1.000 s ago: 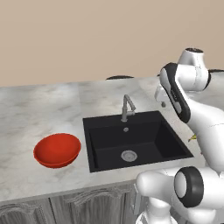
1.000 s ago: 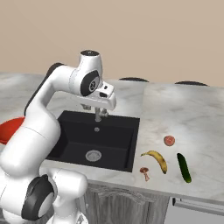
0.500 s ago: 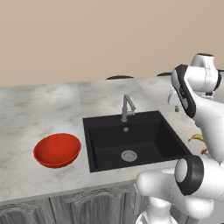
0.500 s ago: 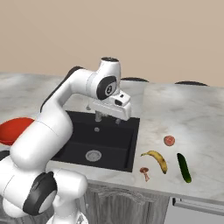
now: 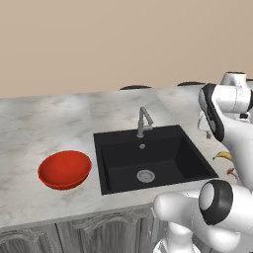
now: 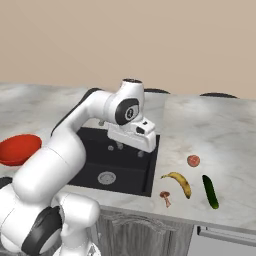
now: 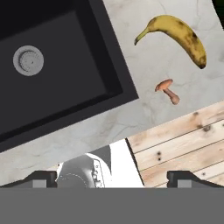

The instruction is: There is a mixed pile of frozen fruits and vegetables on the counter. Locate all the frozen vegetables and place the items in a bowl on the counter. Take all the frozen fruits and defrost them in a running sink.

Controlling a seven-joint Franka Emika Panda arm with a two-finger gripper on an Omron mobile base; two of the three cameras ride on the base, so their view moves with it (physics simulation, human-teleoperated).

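You have one red bowl (image 5: 64, 169) on the surface (image 5: 44, 123), and one black sink (image 5: 153, 158) with one faucet (image 5: 143, 121) and one round drain (image 5: 146, 175). To the sink's right you can count four loose items: one banana (image 6: 178, 182), one small red fruit (image 6: 193, 160), one cucumber (image 6: 210, 191) and one mushroom (image 6: 165, 197).

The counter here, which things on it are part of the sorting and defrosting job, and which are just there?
Part of the job:
banana
red fruit
cucumber
mushroom
red bowl
sink with its faucet
open gripper, holding nothing

Just there:
dark round shapes at the counter's back edge
wooden floor below
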